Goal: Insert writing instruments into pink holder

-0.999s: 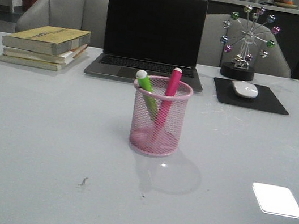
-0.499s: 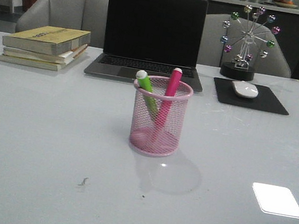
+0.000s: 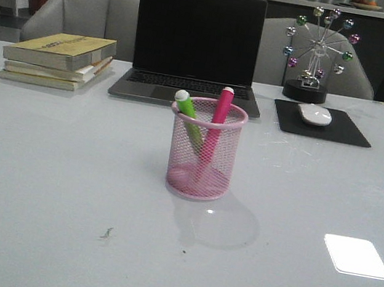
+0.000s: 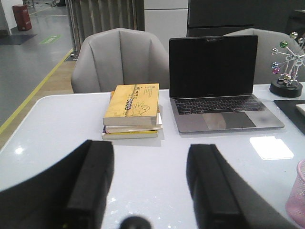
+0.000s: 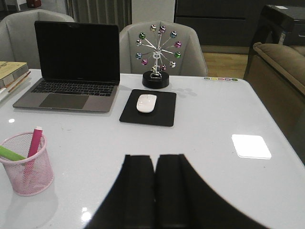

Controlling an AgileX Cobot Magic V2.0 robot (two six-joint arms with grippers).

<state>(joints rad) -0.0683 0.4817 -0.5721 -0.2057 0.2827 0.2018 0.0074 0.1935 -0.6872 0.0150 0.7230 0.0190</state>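
Observation:
The pink mesh holder stands upright at the table's middle. Inside it lean the green highlighter and the magenta highlighter, caps poking above the rim. The right wrist view shows the holder with both markers, the magenta one and the green one, well off to one side of my right gripper, which is shut and empty. My left gripper is open over bare table, nothing between its fingers; only an edge of the holder shows there. Neither gripper appears in the front view.
Behind the holder sits an open laptop. A stack of books lies at the back left. At the back right are a black mouse pad with a white mouse and a ball ornament. Grey chairs stand beyond the table.

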